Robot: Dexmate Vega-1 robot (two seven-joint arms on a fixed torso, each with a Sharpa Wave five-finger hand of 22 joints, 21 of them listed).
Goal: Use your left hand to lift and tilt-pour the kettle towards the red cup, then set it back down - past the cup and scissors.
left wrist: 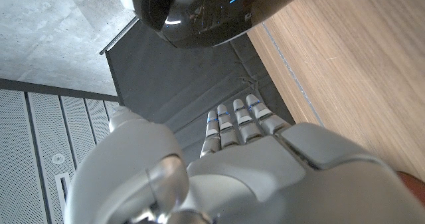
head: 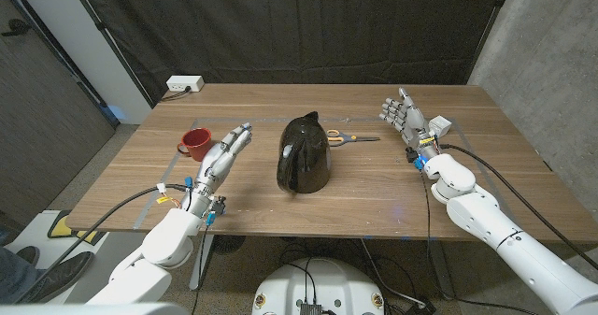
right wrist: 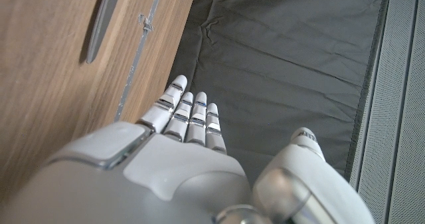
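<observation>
A glossy black kettle (head: pixel 305 154) stands upright near the table's middle; its rounded body (left wrist: pixel 206 11) fills the left wrist view's far part. A red cup (head: pixel 196 143) sits to the kettle's left. Scissors (head: pixel 348 137) with orange handles lie just behind and right of the kettle; one blade (right wrist: pixel 101 24) shows in the right wrist view. My left hand (head: pixel 224 154) stands between cup and kettle, fingers (left wrist: pixel 232 124) straight, holding nothing. My right hand (head: pixel 404 117) is raised at the right, fingers spread, empty.
The wooden table (head: pixel 374 203) has a white power strip (head: pixel 185 84) at its back left corner. A small white box (head: pixel 439 125) sits beside my right wrist. A black curtain hangs behind the table; concrete wall stands at the right.
</observation>
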